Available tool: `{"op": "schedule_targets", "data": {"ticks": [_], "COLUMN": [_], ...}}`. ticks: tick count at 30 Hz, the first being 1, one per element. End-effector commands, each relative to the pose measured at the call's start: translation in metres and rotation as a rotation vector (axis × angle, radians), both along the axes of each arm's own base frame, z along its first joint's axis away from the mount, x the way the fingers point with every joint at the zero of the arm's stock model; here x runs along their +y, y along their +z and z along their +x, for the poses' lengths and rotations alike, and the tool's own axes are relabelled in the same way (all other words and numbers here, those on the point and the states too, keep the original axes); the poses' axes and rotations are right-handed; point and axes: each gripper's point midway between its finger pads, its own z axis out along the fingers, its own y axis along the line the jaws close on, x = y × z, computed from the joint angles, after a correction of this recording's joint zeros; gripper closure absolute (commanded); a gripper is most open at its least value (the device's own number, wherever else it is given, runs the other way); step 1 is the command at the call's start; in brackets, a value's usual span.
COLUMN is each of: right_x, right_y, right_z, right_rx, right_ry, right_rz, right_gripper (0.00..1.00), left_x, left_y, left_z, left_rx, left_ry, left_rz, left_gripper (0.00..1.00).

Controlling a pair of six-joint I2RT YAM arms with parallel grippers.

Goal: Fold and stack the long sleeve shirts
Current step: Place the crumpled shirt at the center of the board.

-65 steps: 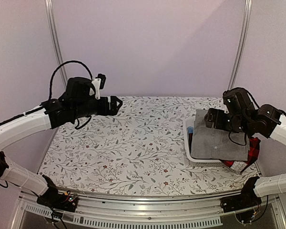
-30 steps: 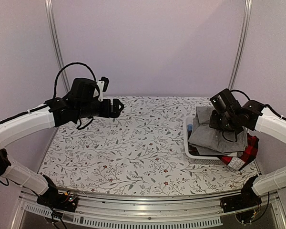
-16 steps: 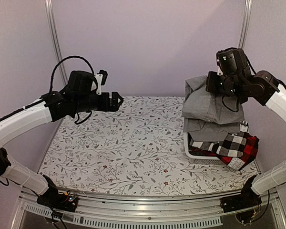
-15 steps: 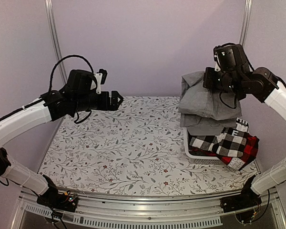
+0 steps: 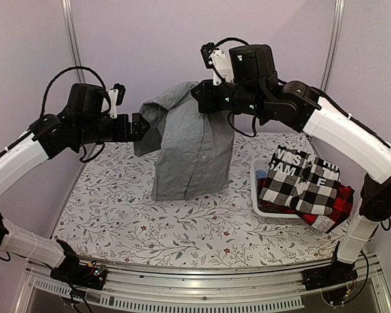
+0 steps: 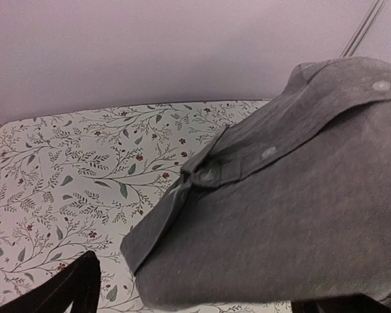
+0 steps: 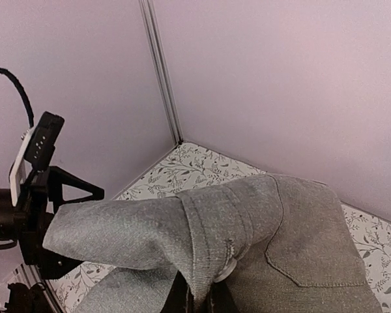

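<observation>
A plain grey long sleeve shirt (image 5: pixel 192 150) hangs high over the middle of the table, its hem brushing the surface. My right gripper (image 5: pixel 199 98) is shut on a fold near the shirt's buttoned top edge (image 7: pixel 228 261); its fingertips (image 7: pixel 182 301) pinch the cloth. My left gripper (image 5: pixel 141 127) is open at the shirt's left edge, where a sleeve or collar part (image 6: pixel 182 195) hangs in front of it. A black-and-white checked shirt (image 5: pixel 300 182) and a red-and-black one (image 5: pixel 342 202) lie in the basket.
A white basket (image 5: pixel 255 195) stands at the table's right side, holding the checked shirts. The floral tablecloth (image 5: pixel 111 208) covers the table. Metal posts (image 5: pixel 70 39) rise at the back corners, and the left gripper (image 7: pixel 49 215) shows in the right wrist view.
My right arm has lifted the grey shirt out of the basket and carried it left over the table's middle, uncovering the checked shirts. The left gripper moved slightly left and now meets the shirt's edge.
</observation>
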Motion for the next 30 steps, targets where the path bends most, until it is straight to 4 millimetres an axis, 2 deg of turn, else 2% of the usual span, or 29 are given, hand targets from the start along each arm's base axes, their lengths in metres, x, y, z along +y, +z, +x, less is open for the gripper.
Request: {"op": "schedule_targets", "data": {"ticks": [1, 4, 8, 10, 13, 15, 17, 20, 24, 27, 30], "right_x": [0.041, 0.039, 0.009, -0.003, -0.021, -0.029, -0.029, -0.020, -0.007, -0.006, -0.007], "right_y": [-0.052, -0.102, -0.177, -0.198, -0.214, -0.222, -0.227, -0.235, -0.260, -0.283, -0.295], "right_z": [-0.001, 0.008, 0.025, 0.023, 0.017, 0.010, -0.004, -0.028, -0.060, -0.078, -0.088], "right_rx": [0.061, 0.162, 0.308, 0.329, 0.350, 0.362, 0.366, 0.359, 0.358, 0.389, 0.397], "right_ry": [0.146, 0.150, 0.085, 0.051, 0.008, -0.024, -0.028, -0.023, 0.004, 0.035, 0.047], "right_rz": [0.003, -0.022, -0.091, -0.126, -0.154, -0.169, -0.185, -0.236, -0.343, -0.392, -0.418], "right_gripper": [1.00, 0.87, 0.57, 0.46, 0.29, 0.21, 0.16, 0.11, 0.06, 0.04, 0.03], "left_x": [0.012, 0.009, 0.002, -0.001, -0.005, -0.003, 0.003, 0.013, 0.027, 0.032, 0.039], "left_y": [-0.004, -0.013, -0.035, -0.049, -0.072, -0.087, -0.101, -0.124, -0.157, -0.176, -0.195], "left_z": [-0.008, -0.009, -0.004, -0.001, 0.002, 0.003, 0.002, -0.003, -0.013, -0.023, -0.033], "left_rx": [0.022, 0.024, 0.042, 0.057, 0.095, 0.124, 0.155, 0.192, 0.240, 0.282, 0.315], "left_ry": [0.021, 0.007, -0.005, -0.013, -0.019, -0.014, 0.000, 0.019, 0.067, 0.088, 0.122], "left_rz": [0.001, -0.010, -0.011, -0.016, -0.027, -0.035, -0.044, -0.074, -0.115, -0.143, -0.163], "left_gripper": [0.00, 0.00, 0.00, 0.00, 0.00, 0.00, 0.00, 0.00, 0.00, 0.00, 0.00]}}
